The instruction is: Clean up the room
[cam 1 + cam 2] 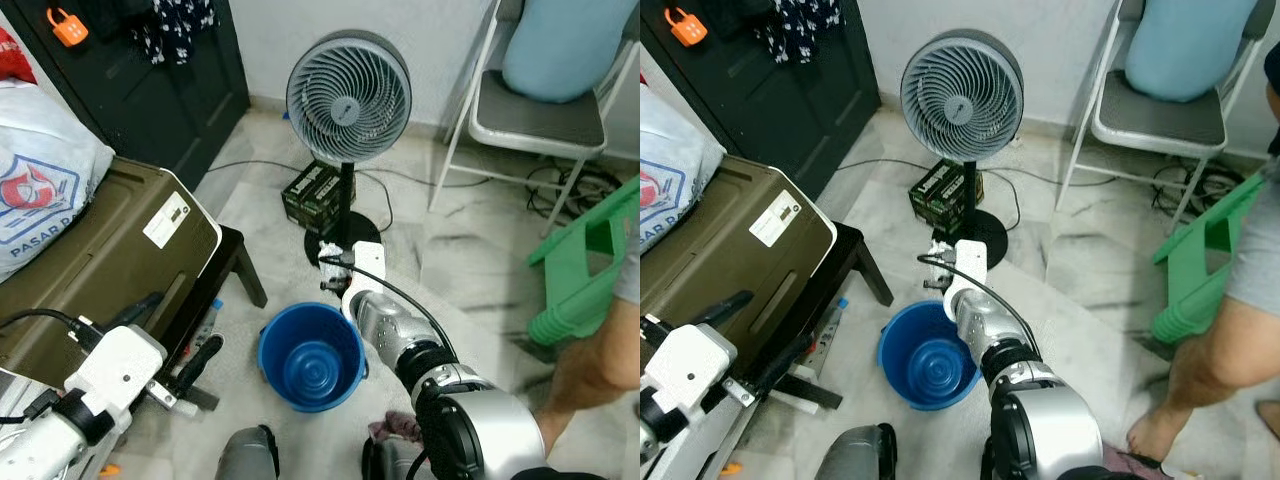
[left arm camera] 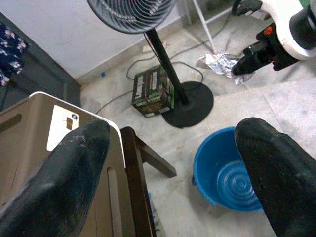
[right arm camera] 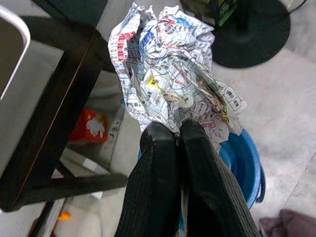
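Observation:
A crumpled newspaper ball (image 3: 170,74) is pinched in my right gripper (image 3: 177,132), which is shut on it. The arm reaches forward, holding the paper (image 1: 329,251) just past the far rim of a blue bucket (image 1: 275,345) that stands on the floor with nothing in it. In the left wrist view the same paper (image 2: 219,63) hangs from the right gripper (image 2: 243,67) near the fan base. My left gripper (image 1: 172,335) is open at the lower left, beside the olive case, with nothing between its fingers (image 2: 69,173).
A standing fan (image 1: 347,98) with a green-black box (image 1: 312,192) at its base is behind the bucket. An olive case (image 1: 110,250) rests on a dark stool at left. A green plastic stool (image 1: 585,265), a person's leg (image 1: 600,365) and a folding chair (image 1: 535,120) are at right.

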Controlling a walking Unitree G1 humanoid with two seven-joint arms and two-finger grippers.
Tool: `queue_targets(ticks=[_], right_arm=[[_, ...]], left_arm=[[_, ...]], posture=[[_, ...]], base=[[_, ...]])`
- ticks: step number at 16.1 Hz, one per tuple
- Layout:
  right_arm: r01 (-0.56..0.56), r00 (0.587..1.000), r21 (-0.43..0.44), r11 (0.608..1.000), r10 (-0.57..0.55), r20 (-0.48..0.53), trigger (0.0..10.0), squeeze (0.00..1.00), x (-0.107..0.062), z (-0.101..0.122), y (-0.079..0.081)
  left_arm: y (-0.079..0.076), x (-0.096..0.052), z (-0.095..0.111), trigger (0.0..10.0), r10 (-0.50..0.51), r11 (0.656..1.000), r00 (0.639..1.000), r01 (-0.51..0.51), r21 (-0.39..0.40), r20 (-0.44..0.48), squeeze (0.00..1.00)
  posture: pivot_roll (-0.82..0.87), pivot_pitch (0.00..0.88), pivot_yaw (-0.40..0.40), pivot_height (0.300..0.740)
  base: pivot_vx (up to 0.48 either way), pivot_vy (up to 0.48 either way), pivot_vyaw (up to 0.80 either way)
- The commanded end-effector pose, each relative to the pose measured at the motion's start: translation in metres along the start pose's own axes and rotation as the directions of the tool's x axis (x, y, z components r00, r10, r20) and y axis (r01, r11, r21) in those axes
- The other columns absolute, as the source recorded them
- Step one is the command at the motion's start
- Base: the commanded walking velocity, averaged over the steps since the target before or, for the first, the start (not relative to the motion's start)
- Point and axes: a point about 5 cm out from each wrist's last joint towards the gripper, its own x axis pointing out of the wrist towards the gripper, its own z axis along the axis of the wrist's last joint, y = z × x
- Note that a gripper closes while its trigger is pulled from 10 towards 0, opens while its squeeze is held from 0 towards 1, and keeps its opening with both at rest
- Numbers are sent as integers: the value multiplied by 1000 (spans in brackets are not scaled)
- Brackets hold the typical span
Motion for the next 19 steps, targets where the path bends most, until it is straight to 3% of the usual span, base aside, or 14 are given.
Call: queue_targets(ticks=[1, 6, 14, 19], right_arm=[[-131, 991, 10, 991, 131, -37, 10000, 0, 2, -8, 51], [-231, 969, 43, 972, 234, -81, 10000, 0, 0, -21, 72], [-261, 962, 47, 964, 264, -75, 10000, 0, 0, -22, 74], [-264, 956, 50, 963, 268, -117, 10000, 0, -2, -37, 78]], left_arm=[[4, -4, 1, 10000, 2, 1000, 1000, -2, 8, -15, 0], [1, -9, 4, 10000, -15, 1000, 999, 16, 9, -33, 0], [-2, -8, 7, 10000, -16, 1000, 999, 16, 4, -34, 0], [-3, -7, 9, 10000, -20, 1000, 999, 21, 9, -32, 0]], posture=[[319, 228, 92, 740], [326, 245, 101, 740], [329, 250, 97, 740], [336, 256, 99, 740]], base=[[0, 0, 0], [0, 0, 0], [0, 0, 0], [0, 0, 0]])
